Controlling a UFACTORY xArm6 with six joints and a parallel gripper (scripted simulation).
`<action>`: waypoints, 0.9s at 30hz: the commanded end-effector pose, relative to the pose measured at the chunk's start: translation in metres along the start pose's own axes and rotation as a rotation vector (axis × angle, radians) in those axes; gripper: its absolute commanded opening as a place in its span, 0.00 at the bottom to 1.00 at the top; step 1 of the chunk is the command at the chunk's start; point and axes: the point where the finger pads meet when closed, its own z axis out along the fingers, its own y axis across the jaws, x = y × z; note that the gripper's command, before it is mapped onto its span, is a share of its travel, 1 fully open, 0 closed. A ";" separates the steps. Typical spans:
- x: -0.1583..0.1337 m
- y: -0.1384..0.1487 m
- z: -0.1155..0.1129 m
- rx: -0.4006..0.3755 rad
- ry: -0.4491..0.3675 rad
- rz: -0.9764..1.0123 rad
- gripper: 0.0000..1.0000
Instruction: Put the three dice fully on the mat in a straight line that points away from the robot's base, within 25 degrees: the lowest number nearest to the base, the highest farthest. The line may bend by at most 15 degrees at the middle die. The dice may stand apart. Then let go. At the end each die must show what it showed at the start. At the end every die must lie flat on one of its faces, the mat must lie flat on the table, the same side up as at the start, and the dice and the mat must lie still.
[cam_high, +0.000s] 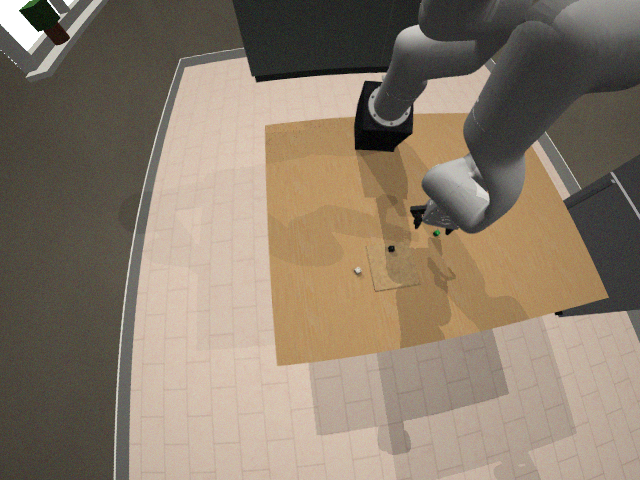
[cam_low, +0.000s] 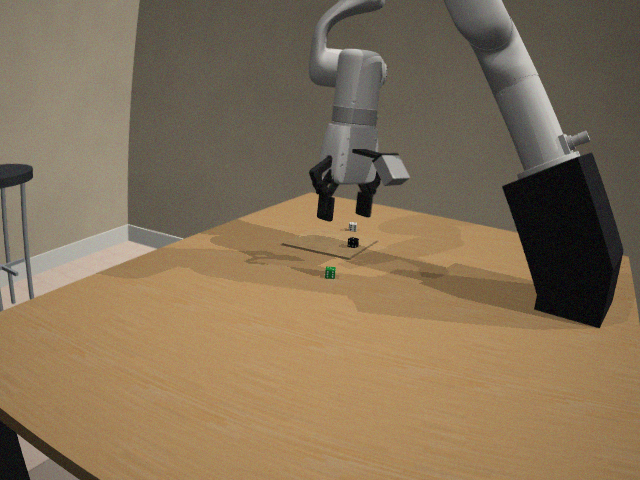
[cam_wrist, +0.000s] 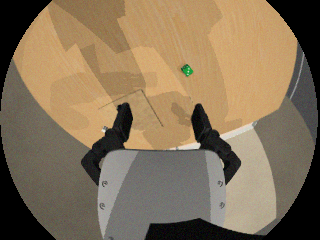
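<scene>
A thin tan mat (cam_high: 395, 267) lies flat on the wooden table; in the exterior view it shows edge-on (cam_low: 330, 249). A black die (cam_high: 391, 249) (cam_low: 353, 241) sits on the mat near the middle of its edge toward the robot base. A white die (cam_high: 357, 270) (cam_low: 352, 226) lies on the bare table beside the mat. A green die (cam_high: 436, 233) (cam_low: 330, 272) (cam_wrist: 187, 70) lies on the bare table on the mat's other side. My gripper (cam_low: 345, 206) (cam_high: 433, 225) (cam_wrist: 162, 110) hangs open and empty well above the table, roughly over the green die.
The robot's black base block (cam_high: 383, 116) (cam_low: 566, 240) stands at the table's far edge. A stool (cam_low: 15, 227) stands off the table to the left. Dark cabinets (cam_high: 610, 242) flank the table.
</scene>
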 end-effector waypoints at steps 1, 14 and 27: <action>0.005 0.010 0.002 0.073 0.039 -0.144 1.00; 0.020 0.035 0.006 0.065 0.026 -0.529 1.00; 0.029 0.051 0.007 0.060 0.008 -0.772 0.31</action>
